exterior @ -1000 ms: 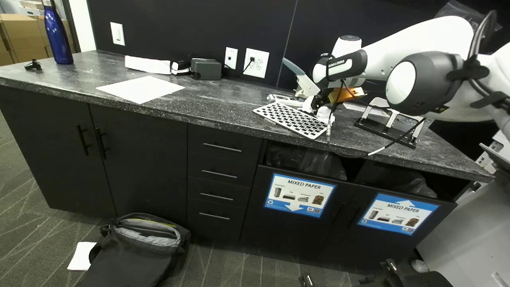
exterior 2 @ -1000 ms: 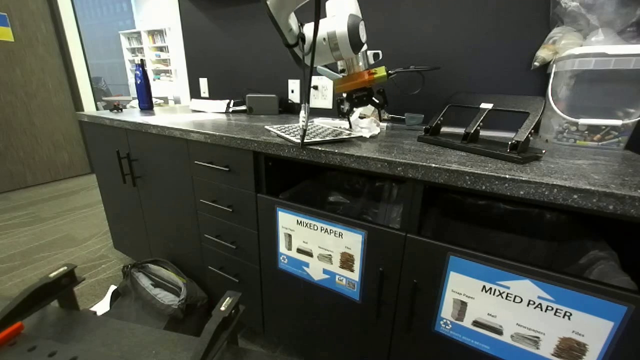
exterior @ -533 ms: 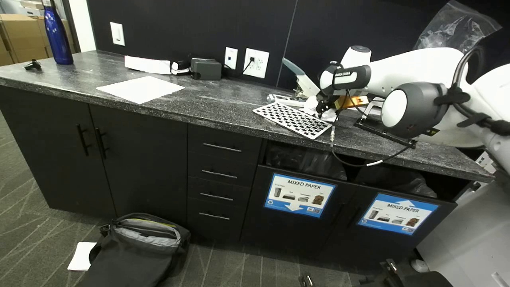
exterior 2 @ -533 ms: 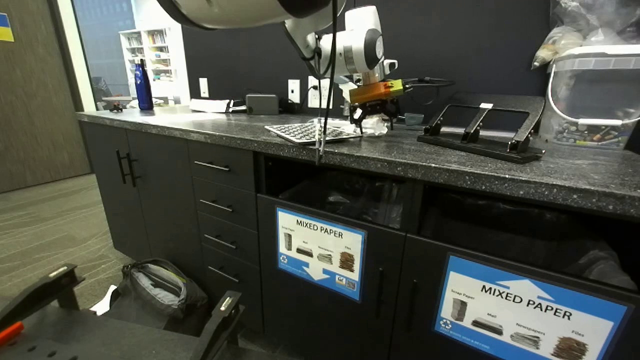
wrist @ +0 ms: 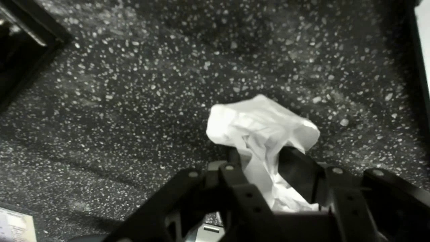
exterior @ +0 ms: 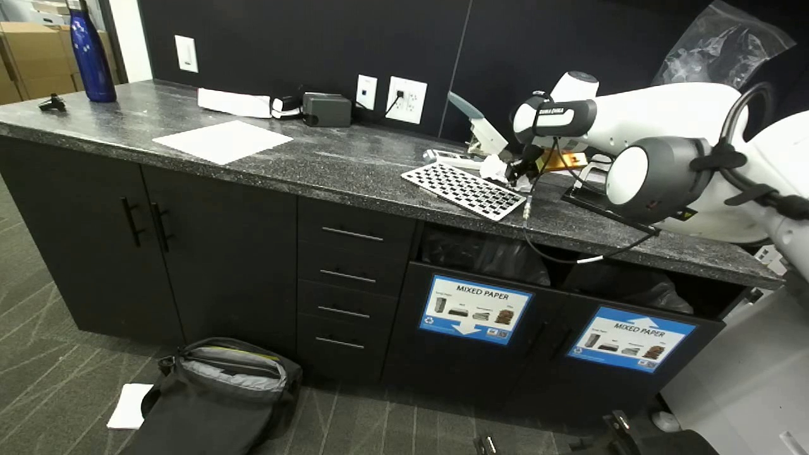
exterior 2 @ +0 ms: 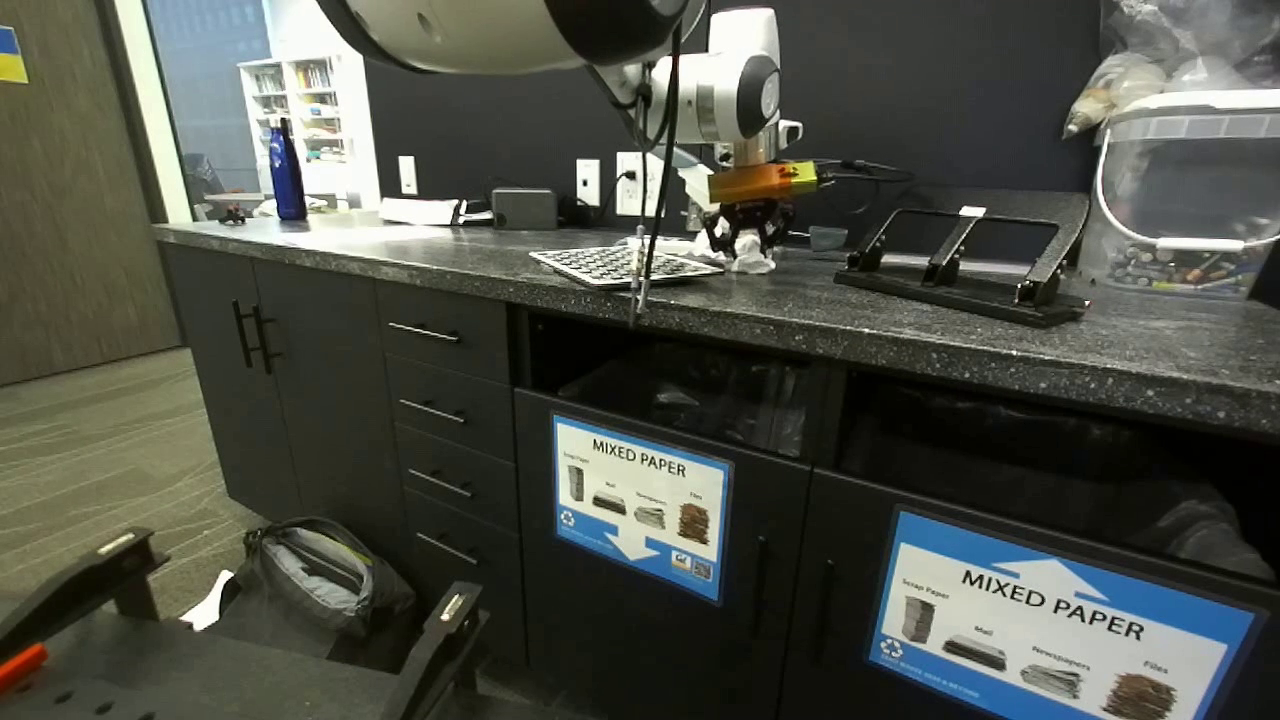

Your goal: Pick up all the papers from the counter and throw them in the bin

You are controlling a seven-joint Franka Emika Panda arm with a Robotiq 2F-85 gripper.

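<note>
The picking-up seems to be under way: a paper (wrist: 262, 122), apparently resting on the desk (wrist: 134, 101), is pinched by the partly closed pincer (wrist: 262, 159). Next, it should be lifted and carried to a bin (exterior 2: 650, 612).

Black wall (exterior: 284, 38), line-patterned grey carpet (exterior: 57, 341), white bookshelf (exterior 2: 295, 95) in the distance.

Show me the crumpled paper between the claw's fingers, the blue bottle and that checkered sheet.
Crumpled paper (wrist: 262, 126), in the wrist view: its wide, creased end.
Blue bottle (exterior: 92, 55), in an exterior view: its body.
Checkered sheet (exterior: 463, 189), in an exterior view: its middle squares.
</note>
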